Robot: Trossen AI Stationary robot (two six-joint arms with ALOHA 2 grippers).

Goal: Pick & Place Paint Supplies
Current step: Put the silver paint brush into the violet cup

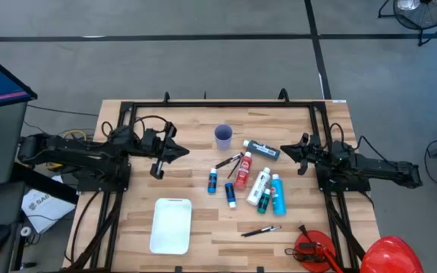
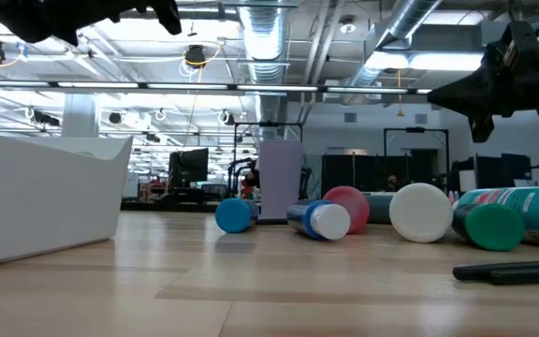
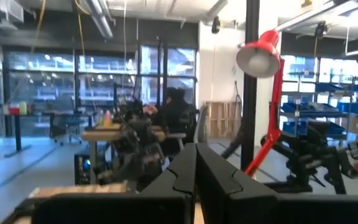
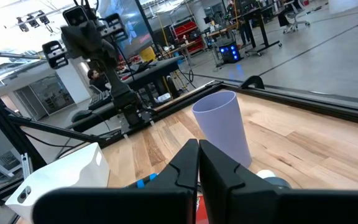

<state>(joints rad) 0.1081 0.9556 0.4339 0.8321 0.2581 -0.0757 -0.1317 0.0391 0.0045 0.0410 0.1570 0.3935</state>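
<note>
On the wooden slat table (image 1: pixel 203 227), the paint supplies lie in a loose cluster at centre: a red bottle (image 1: pixel 242 174), a white bottle (image 1: pixel 258 184), a light blue bottle (image 1: pixel 278 193), small dark blue bottles (image 1: pixel 212 180) and thin dark-handled brushes (image 1: pixel 260 231). A lavender plastic cup (image 1: pixel 223 136) stands just beyond them, and a white rectangular tray (image 1: pixel 171 224) sits nearer, to the left. The left gripper (image 1: pixel 179 151) hovers left of the cluster, fingers pressed together and empty. The right gripper (image 1: pixel 287 150) hangs to the right, likewise closed on nothing.

Bottles (image 1: pixel 258 184) cluster between cup (image 1: pixel 223 136) and brush (image 1: pixel 261 231); tray (image 1: pixel 171 225) left.
</note>
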